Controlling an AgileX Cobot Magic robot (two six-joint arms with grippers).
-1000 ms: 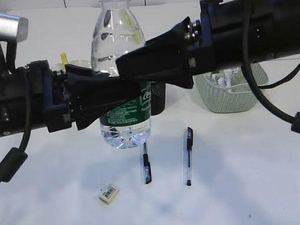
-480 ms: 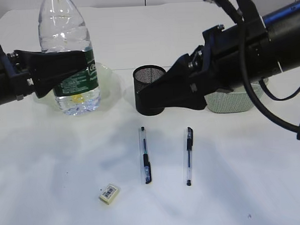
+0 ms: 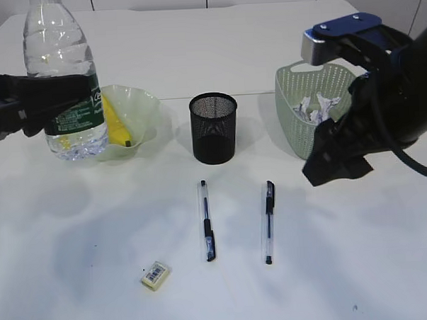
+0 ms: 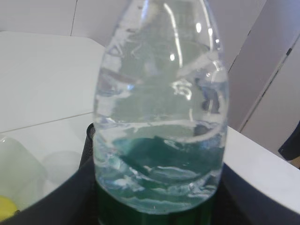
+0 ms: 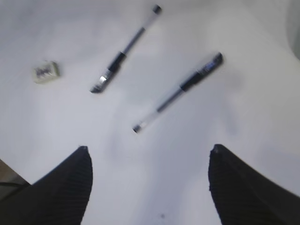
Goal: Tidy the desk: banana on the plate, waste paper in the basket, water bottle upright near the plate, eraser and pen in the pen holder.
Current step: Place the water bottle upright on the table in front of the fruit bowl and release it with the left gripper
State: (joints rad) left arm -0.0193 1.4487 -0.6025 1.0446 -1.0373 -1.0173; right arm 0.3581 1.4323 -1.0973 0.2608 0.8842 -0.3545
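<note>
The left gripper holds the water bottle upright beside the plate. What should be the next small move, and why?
Probably lower the water bottle straight down until it stands on the table, then open the left gripper. The bottle is already upright and just left of the plate with the banana, so it seems to be where the task wants it. Its base is still above the table.

Bright, even light is washing the white tabletop [image 3: 280, 72], soft shadows are pooling beneath the arms, glare is streaking the bottle [image 4: 159, 117], and the right wrist view is looking blurred
</note>
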